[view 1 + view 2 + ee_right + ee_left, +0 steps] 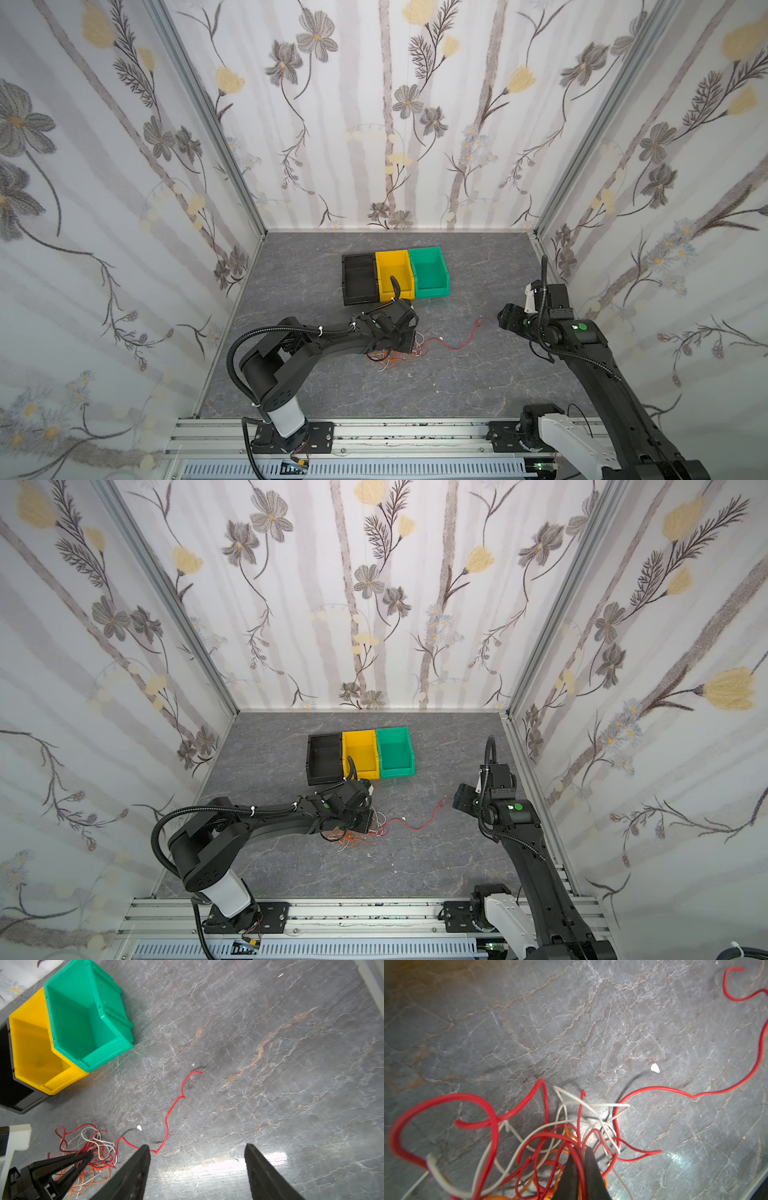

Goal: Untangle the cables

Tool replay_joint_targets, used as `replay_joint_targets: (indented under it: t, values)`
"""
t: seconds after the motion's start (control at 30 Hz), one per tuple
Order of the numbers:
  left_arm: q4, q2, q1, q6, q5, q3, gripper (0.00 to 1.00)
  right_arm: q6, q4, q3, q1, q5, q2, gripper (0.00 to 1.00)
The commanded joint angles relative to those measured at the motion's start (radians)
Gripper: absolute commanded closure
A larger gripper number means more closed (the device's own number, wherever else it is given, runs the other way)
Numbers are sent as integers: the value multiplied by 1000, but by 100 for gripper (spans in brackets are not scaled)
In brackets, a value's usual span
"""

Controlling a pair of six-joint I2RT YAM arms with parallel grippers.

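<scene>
One long red cable [166, 1120] ran from the tangled cables [388, 356], pinched in the closed left gripper [580, 1150], rightwards and far. The right gripper [197, 1147], fingers wide, hung nearer its free end.

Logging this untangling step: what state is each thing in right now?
Tangle: knotted heap, not yet separated.
Red cable: stretched out loose, one end running into the tangle.
Left gripper: shut, pinching wires of the tangle.
Right gripper: open, holding nothing.
Green bin: empty.
Yellow bin: empty.
Black bin: looks empty.
</scene>
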Motion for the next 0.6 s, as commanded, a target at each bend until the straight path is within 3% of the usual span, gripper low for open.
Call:
replay_joint_targets:
  t: [0.0,0.1,0.23,0.37,0.57]
  values:
    - [-24,-4,0,-9,-15,-4,89,-70,-34,25,-20,-37,-12,28]
    - [-28,-13,0,-4,1,4,83,-85,-2,36,6,-138,13,31]
    - [-29,-28,4,-2,21,17,77,-61,91,15,127,-171,68,40]
    - [-54,-55,5,-1,31,27,71,-51,181,9,252,-181,166,42]
    - [-95,-121,10,5,15,23,57,-69,221,71,350,-189,361,42]
